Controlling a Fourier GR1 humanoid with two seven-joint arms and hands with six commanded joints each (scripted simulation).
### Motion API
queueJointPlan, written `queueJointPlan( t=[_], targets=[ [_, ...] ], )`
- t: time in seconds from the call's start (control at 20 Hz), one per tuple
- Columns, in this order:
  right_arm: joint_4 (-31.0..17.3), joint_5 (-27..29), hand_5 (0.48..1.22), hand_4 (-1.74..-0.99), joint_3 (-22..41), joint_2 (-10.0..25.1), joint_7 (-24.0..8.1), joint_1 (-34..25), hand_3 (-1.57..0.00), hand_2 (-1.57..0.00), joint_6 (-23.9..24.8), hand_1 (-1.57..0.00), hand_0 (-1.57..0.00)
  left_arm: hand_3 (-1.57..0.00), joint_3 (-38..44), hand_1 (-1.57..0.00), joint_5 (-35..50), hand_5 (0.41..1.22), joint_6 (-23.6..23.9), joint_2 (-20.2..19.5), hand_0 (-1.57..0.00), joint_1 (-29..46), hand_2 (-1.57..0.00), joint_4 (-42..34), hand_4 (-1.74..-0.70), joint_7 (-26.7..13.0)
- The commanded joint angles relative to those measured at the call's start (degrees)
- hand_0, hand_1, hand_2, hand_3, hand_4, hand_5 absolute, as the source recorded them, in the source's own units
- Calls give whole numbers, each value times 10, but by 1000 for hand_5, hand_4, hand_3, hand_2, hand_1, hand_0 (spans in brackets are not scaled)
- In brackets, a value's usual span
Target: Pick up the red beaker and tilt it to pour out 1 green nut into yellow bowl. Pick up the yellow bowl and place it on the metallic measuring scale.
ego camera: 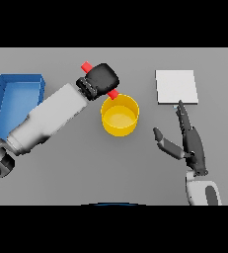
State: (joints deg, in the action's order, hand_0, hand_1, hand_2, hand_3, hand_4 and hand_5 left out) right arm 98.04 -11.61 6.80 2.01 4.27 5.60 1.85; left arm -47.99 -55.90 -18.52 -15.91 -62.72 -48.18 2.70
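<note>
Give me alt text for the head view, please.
The left robot hand holds a red beaker tilted over a yellow bowl. The right robot hand rests open near a pale square scale; a blue bin sits left.

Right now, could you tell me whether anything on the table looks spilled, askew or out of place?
Nothing looks spilled. The red beaker is tilted over the yellow bowl in the left hand, as pouring requires; no nut is visible.

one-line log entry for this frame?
phase: pour | left robot hand: shut on red beaker, tilted at yellow bowl | right robot hand: open, idle near scale
</note>
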Motion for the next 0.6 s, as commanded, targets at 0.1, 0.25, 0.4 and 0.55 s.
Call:
queueJointPlan(
  t=[0.1,0.25,0.4,0.55],
  targets=[
    [2,-7,578,-1193,0,-2,0,-7,1,1,9,1,1,-1525,-33,-1571,-34,1220,-4,-7,-1571,-27,-1571,7,-1733,27],
    [-3,-16,569,-1160,1,-3,7,-8,1,1,14,1,1,-1547,-71,-1571,-75,1221,0,-6,-1571,-49,-1571,14,-1737,39],
    [1,-8,566,-1147,3,-6,15,2,1,1,10,1,1,-1559,-105,-1571,-107,1221,-2,-9,-1571,-57,-1571,13,-1738,55],
    [5,-12,566,-1129,1,-3,5,0,1,1,13,1,1,-1565,-134,-1571,-139,1221,11,-9,-1571,-74,-1571,29,-1736,68]
  ],
)
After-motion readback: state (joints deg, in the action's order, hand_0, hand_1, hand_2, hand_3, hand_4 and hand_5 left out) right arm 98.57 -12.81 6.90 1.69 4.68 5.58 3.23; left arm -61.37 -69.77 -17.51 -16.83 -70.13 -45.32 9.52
